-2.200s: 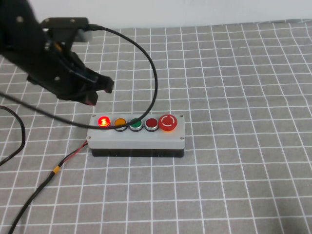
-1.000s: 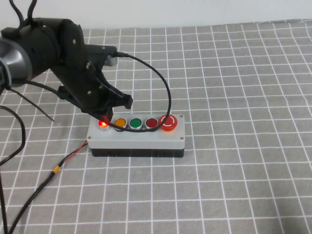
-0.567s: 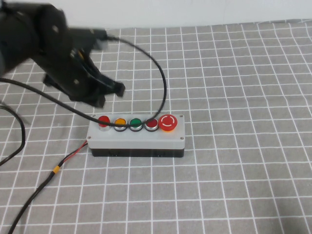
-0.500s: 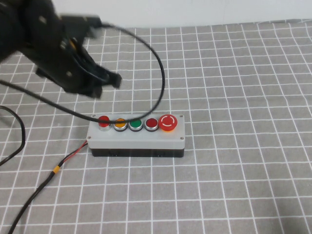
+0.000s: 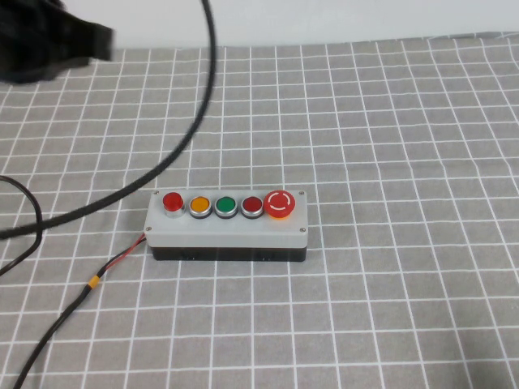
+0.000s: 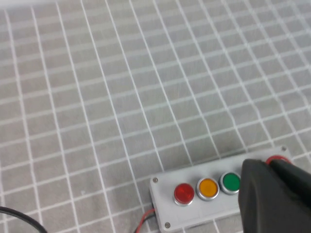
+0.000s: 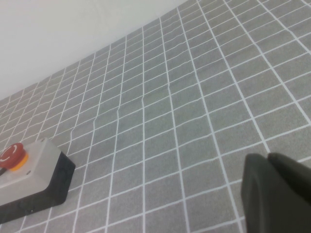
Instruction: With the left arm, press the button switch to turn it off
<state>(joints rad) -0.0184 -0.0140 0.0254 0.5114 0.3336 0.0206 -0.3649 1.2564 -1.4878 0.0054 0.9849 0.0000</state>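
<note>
one grey checked cloth (image 5: 405, 146) is covering the whole tabletop, its white grid lines running to a pale wall along the upper edge of the high view. the left gripper (image 5: 49, 44) is showing as a black blur in the upper left corner of that frame, well apart from the box; whether its fingers are spread or pressed together cannot be told. a thick black cable (image 5: 174, 150) is trailing from it, curving down toward the left edge. the right gripper (image 7: 277, 194) is appearing only in its own wrist view, as a dark block low at the right over bare cloth, and its fingers cannot be judged either. the grey box (image 5: 227, 227) is sitting just left of centre in the high view, a thin red and black wire (image 5: 89, 284) leading off toward the lower left. the large red mushroom button (image 5: 280, 203) is sitting at the row's right end. the button switch (image 5: 173, 201) is sitting at the row's left end, unlit, with orange, green and darker red buttons between.
</note>
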